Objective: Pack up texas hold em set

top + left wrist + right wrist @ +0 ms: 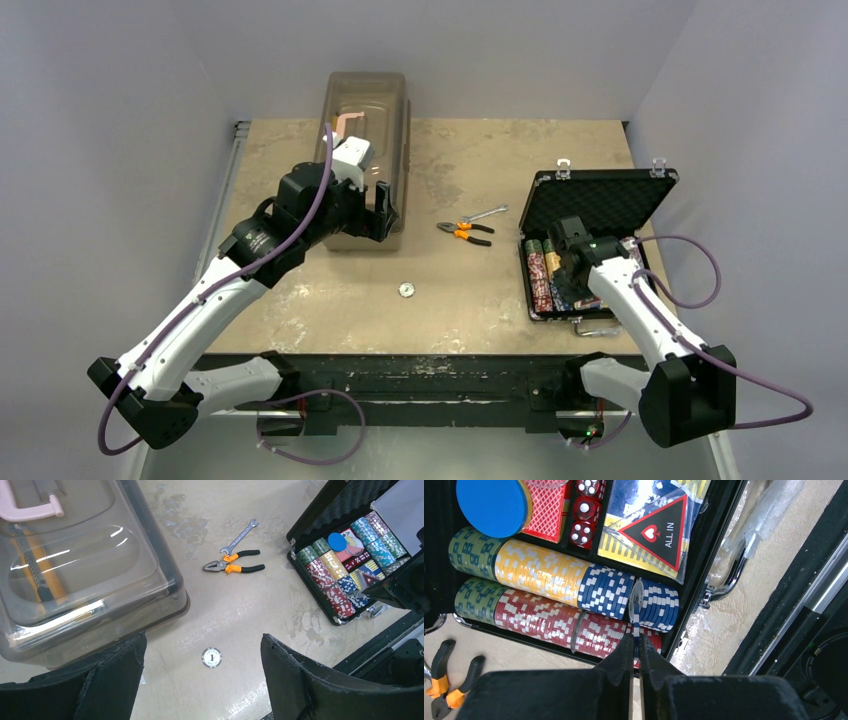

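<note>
The black case [600, 198] lies open at the right of the table, with rows of poker chips [544, 575], red dice [583, 520], a blue round button [491, 505] and a red triangle token [659, 530] inside. My right gripper [636, 641] is shut on a blue-and-white chip [636, 622], held on edge at a gap in the blue row. One grey-and-white chip [211, 657] lies alone on the table. My left gripper [201, 637] hangs open above it, beside the brown box, with nothing between its fingers.
A large translucent brown box [365, 130] with a pink handle stands at the back left, close to my left arm. Orange-handled pliers [465, 232] and a wrench [487, 213] lie mid-table between the box and the case. The case's lid stands upright behind its tray.
</note>
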Robot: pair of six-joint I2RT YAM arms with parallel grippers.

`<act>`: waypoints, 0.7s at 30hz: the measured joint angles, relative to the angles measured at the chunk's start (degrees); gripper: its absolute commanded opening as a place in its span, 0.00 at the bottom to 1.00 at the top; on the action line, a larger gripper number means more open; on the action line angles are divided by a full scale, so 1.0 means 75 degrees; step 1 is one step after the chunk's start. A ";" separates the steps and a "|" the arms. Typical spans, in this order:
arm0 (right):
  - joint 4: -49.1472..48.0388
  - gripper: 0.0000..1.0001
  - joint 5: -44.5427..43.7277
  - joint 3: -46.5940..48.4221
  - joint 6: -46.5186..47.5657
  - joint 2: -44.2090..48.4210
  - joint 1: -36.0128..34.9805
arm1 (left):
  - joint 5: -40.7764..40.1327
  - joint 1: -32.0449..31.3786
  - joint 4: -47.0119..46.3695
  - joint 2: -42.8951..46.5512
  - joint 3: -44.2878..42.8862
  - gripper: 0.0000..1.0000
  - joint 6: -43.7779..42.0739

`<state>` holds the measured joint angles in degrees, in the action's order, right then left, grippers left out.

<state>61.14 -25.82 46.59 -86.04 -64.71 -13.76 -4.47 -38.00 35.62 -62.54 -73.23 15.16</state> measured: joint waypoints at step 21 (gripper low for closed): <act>-0.0603 0.02 -0.0052 -0.0501 -0.0411 -0.0070 0.0044 | 0.0085 0.0000 -0.0044 -0.0006 0.0000 0.81 0.0003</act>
<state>56.62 -26.22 42.83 -89.12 -65.23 -13.43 -3.84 -38.00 35.29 -62.59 -73.23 15.18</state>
